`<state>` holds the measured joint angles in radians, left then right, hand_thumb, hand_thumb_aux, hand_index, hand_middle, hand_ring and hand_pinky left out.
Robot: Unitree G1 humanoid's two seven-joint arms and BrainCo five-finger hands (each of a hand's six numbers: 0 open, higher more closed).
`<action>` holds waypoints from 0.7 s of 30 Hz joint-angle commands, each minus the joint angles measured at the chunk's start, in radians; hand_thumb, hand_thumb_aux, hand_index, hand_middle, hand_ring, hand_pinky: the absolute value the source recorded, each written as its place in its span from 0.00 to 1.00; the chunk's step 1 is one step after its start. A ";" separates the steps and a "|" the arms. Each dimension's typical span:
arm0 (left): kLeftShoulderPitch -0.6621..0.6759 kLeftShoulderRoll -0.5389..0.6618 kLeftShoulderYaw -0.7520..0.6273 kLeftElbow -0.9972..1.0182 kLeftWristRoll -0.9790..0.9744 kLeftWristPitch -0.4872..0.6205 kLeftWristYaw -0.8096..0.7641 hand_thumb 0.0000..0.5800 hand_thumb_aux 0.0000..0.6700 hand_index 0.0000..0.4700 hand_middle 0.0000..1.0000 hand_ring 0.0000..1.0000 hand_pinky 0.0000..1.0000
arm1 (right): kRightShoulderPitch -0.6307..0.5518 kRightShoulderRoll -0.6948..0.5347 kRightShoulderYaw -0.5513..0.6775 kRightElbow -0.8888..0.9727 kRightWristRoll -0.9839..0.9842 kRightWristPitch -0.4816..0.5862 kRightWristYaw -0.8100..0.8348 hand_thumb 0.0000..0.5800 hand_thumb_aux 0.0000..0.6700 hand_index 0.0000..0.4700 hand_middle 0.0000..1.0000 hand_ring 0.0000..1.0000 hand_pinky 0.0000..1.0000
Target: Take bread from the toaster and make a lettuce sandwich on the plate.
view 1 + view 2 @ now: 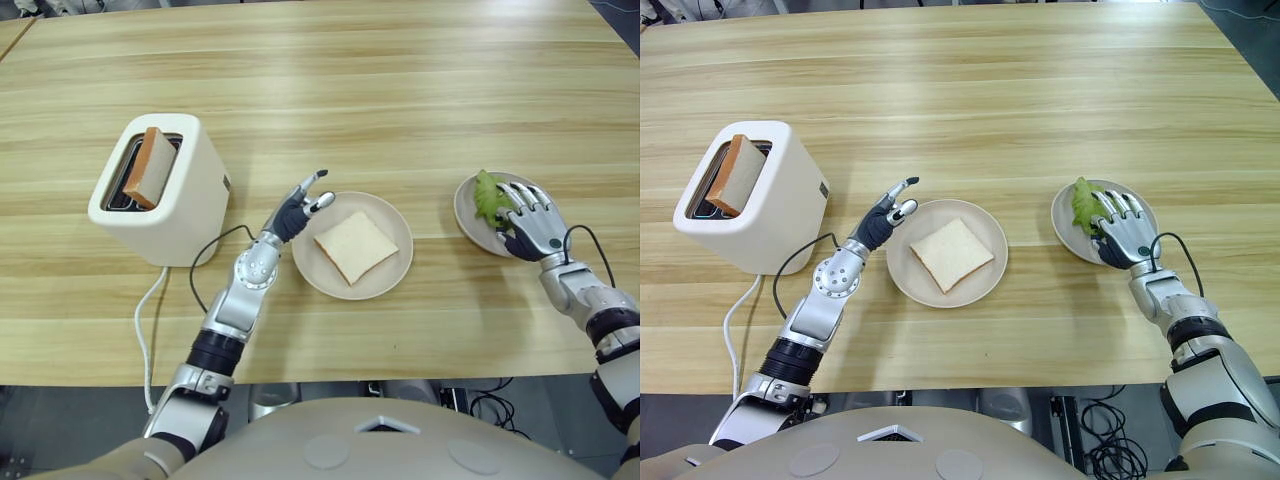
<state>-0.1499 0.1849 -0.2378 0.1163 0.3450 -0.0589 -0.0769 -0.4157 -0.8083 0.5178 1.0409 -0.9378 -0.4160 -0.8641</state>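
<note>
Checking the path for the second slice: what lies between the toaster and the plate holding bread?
The left robot hand, empty, and a thin black cable; both eye views show this.

Around the plate (903, 276)
My left robot hand (883, 222) by its left rim; right robot hand (1122, 233) on lettuce (1082, 204), farther right.
</note>
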 commanded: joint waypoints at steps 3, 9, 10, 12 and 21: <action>-0.023 0.035 0.011 -0.002 0.072 -0.007 0.055 0.00 0.00 0.00 1.00 1.00 1.00 | 0.002 -0.028 -0.060 -0.051 0.074 -0.080 0.001 1.00 1.00 0.98 1.00 1.00 1.00; -0.014 0.047 0.057 -0.052 0.054 -0.016 0.087 0.00 0.00 0.00 1.00 1.00 1.00 | 0.016 -0.055 -0.123 -0.183 0.117 -0.125 -0.013 1.00 1.00 0.98 1.00 1.00 1.00; -0.007 0.044 0.065 -0.069 0.050 -0.023 0.093 0.00 0.00 0.00 1.00 1.00 1.00 | 0.019 -0.059 -0.138 -0.218 0.127 -0.134 -0.009 1.00 1.00 0.98 1.00 1.00 1.00; 0.011 0.035 0.090 -0.125 0.027 -0.051 0.107 0.00 0.00 0.00 1.00 1.00 1.00 | 0.025 -0.064 -0.169 -0.312 0.139 -0.146 0.004 1.00 1.00 0.98 1.00 1.00 1.00; 0.065 0.018 0.178 -0.399 0.001 -0.099 0.138 0.00 0.00 0.00 1.00 1.00 1.00 | 0.011 0.028 -0.195 -0.616 0.146 -0.180 0.164 1.00 1.00 0.98 1.00 1.00 1.00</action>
<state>-0.0993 0.1860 -0.0891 -0.1989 0.3303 -0.1454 0.0527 -0.3922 -0.8064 0.3178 0.4802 -0.7978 -0.5832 -0.7604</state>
